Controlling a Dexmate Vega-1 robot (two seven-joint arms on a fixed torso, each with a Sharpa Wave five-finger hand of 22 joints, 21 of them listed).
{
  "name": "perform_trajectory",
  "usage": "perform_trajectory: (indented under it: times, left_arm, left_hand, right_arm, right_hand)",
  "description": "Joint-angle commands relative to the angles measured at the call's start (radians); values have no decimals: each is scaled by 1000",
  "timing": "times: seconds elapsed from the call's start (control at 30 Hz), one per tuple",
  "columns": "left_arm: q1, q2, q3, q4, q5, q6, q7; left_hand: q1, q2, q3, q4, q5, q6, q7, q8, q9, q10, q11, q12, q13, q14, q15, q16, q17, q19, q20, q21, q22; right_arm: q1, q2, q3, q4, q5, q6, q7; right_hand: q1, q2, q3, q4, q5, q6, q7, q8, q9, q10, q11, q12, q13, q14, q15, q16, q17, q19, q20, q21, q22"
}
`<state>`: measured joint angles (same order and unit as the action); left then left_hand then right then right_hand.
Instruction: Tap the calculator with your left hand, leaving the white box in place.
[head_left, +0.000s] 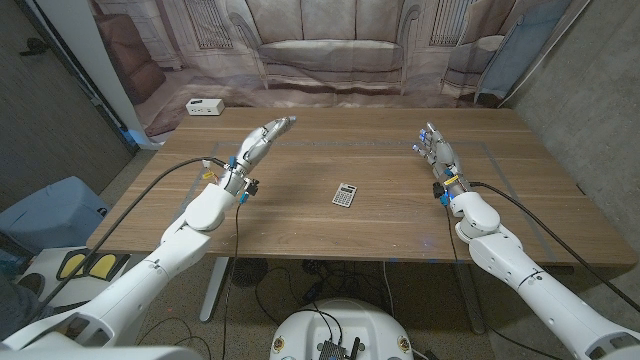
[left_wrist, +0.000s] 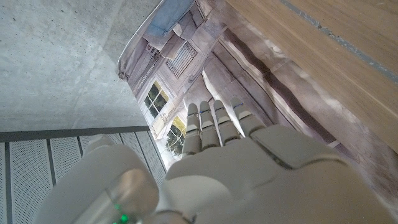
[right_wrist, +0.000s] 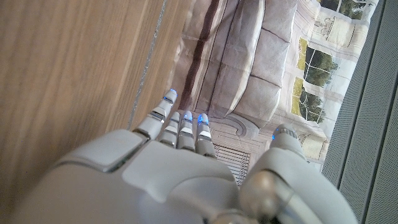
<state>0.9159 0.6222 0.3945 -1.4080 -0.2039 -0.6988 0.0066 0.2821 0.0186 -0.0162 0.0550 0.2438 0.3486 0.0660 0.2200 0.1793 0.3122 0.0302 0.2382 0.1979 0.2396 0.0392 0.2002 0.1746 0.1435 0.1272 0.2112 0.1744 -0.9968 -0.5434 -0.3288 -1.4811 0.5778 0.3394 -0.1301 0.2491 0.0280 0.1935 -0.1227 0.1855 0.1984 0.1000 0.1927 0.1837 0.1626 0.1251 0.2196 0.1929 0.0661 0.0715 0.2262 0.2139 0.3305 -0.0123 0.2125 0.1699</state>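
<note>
— Checking the left hand (head_left: 262, 139) first: what are the fingers doing?
— Stretched out straight and lying side by side, holding nothing. The left wrist view shows the same hand (left_wrist: 249, 168) from behind, fingers (left_wrist: 214, 121) packed close together, thumb off to one side. The hand is lifted well off the table (head_left: 300, 225), not resting on it.
— Calculator?
— The calculator (head_left: 345, 194) lies flat on the wood near the middle of the table, off to the right of the left fingertips and nearer the robot than they are. Clear gap of bare wood between them, no contact.
— White box?
— The white box (head_left: 204, 106) sits at the far left corner of the table, beyond the left fingertips and to their left, well apart from the calculator. Nothing touches it.
— Right hand?
— The right hand (head_left: 437, 152) is over the right side of the table, fingers extended toward the far edge, nothing in them. From the right wrist view the hand (right_wrist: 180, 180) shows its fingers (right_wrist: 180, 127) close together with blue-lit tips, thumb standing apart. The calculator is left of those fingertips and nearer the robot, well apart.
— Background?
— A printed backdrop (head_left: 330, 45) with a sofa hangs behind the table.
</note>
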Motion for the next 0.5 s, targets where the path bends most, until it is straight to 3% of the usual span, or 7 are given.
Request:
perform_trajectory:
  times: [0.03, 0.27, 0.5]
  left_arm:
    - [28, 19, 8, -75, 119, 28, 48]
    - [48, 26, 0, -111, 209, 40, 108]
    - [54, 37, -4, -127, 283, 37, 149]
  left_hand:
    - [12, -2, -2, -5, -3, 17, -2, 6, 3, 11, -1, 10, 2, 11, -1, 6, 4, 8, 1, 4, 5]
    - [16, 0, -3, -8, -8, 46, -4, 11, 3, 30, -4, 13, 2, 28, -8, 7, 4, 23, 12, 6, 5]
    - [21, 4, -2, -11, -13, 60, 3, 9, 4, 45, -9, 16, 2, 38, -10, 6, 4, 37, -18, 8, 5]
  right_arm:
    - [12, 15, -1, 30, 5, 21, 12]
    - [12, 21, -1, 41, 16, 24, 18]
    - [7, 17, -2, 29, 15, 18, 17]
  right_hand:
    - [12, 5, 7, -3, 0, 8, 2, 6, 4, 5, 3, 0, 4, 6, 2, 2, 0, 5, 6, 0, 2]
    - [13, 6, 7, -4, 0, 9, 3, 6, 4, 6, 3, 0, 4, 6, 1, 1, 0, 6, 5, -1, 2]
    - [18, 9, 9, -6, 1, 8, 5, 5, 4, 4, 7, -3, 4, 3, 1, -1, 0, 6, 2, -3, 2]
